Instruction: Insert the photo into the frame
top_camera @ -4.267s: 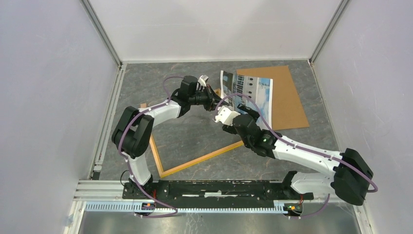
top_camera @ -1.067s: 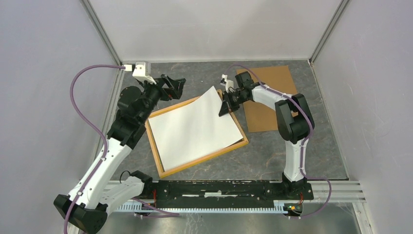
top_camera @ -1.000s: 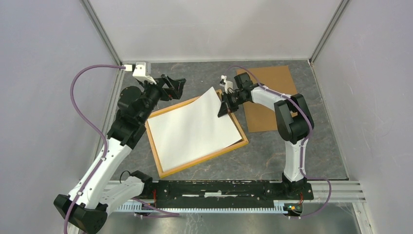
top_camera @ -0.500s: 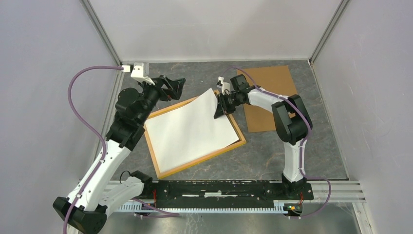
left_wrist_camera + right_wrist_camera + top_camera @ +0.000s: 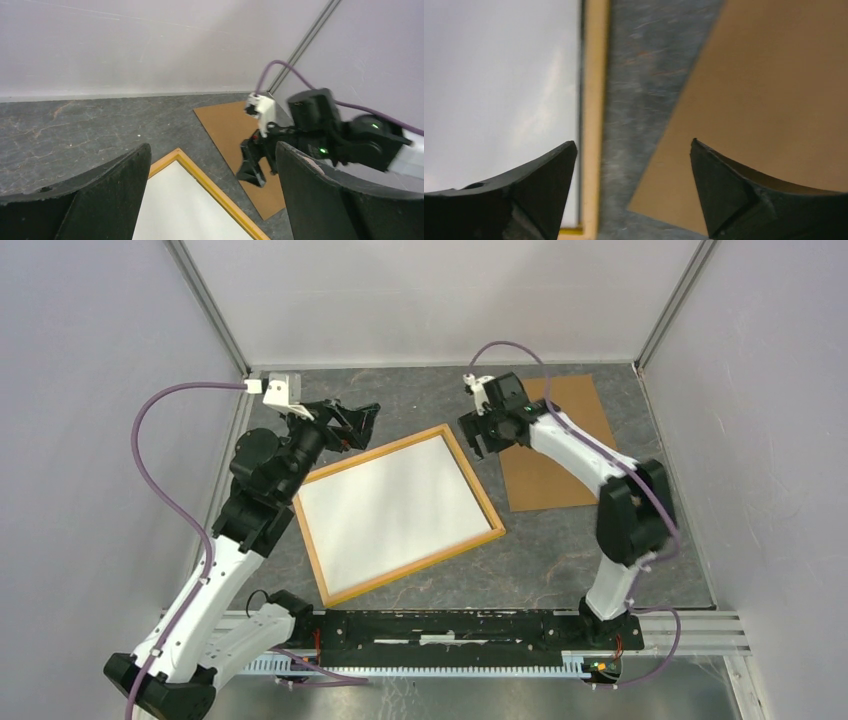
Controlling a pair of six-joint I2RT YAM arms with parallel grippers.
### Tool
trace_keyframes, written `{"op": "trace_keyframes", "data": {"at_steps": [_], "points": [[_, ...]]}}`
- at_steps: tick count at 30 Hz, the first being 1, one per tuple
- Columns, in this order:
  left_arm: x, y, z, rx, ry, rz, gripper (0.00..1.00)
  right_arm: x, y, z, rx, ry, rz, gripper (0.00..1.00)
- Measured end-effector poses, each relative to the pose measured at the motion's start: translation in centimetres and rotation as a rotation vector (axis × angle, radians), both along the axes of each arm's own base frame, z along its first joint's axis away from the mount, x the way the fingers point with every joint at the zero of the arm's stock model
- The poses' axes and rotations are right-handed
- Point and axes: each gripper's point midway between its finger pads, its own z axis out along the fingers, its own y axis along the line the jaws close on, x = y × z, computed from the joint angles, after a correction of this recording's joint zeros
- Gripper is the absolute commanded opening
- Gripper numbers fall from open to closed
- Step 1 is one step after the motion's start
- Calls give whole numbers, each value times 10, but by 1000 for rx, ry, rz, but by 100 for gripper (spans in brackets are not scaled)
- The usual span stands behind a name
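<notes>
The frame, light orange-yellow wood, lies flat and skewed in the middle of the table. The photo lies flat inside it with its plain white back up, so the print does not show. My right gripper hangs open and holds nothing, over the strip of table between the frame's right rail and the brown board. The photo's white back shows at the left of the right wrist view. Off the frame's far left rail, my left gripper stands open and holds nothing. It looks roughly level out over the frame's far corner.
A plain brown backing board lies flat at the back right, just right of the frame. Grey walls and metal rails close in the table on three sides. The right arm's elbow stands over the table's right half.
My right gripper has opened and let go of the photo's raised far corner. The photo has dropped flat into the frame. The right gripper has lifted off to the right; the left has barely shifted.
</notes>
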Motion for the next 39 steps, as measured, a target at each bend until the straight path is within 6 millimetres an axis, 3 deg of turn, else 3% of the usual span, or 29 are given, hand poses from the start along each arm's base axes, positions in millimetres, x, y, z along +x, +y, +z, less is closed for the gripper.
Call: {"op": "trace_keyframes", "data": {"at_steps": [2,4,6,8,14,18,23,26,28,32,39], "points": [[-4,-2,3,-4,-8,-10,99,3,-29,20,-73,-165,-51,98],[-7,-6,5,-9,-17,-24,99,-21,-68,32,-143,-285,-107,98],[-10,-9,7,-12,-23,-36,100,-43,-100,34,-190,-342,-166,98],[-11,-13,7,-12,-23,-47,100,-49,-121,30,-216,-373,-226,98],[12,-30,-24,34,77,-56,100,-58,-148,-5,-239,-338,-310,98],[40,-50,-72,83,255,-68,100,-62,-169,-21,-225,-304,-386,98],[72,-94,-139,146,554,-149,100,-57,-212,-32,-212,-272,-519,98],[70,-124,-186,178,760,-189,100,-56,-243,-42,-172,-237,-612,98],[65,-137,-201,204,825,-201,100,-57,-265,-50,-136,-208,-678,98],[49,-186,-219,247,901,-248,100,-60,-296,-69,-48,-133,-785,98],[34,-275,-234,231,929,-290,100,-56,-322,-77,6,-101,-861,98]]}}
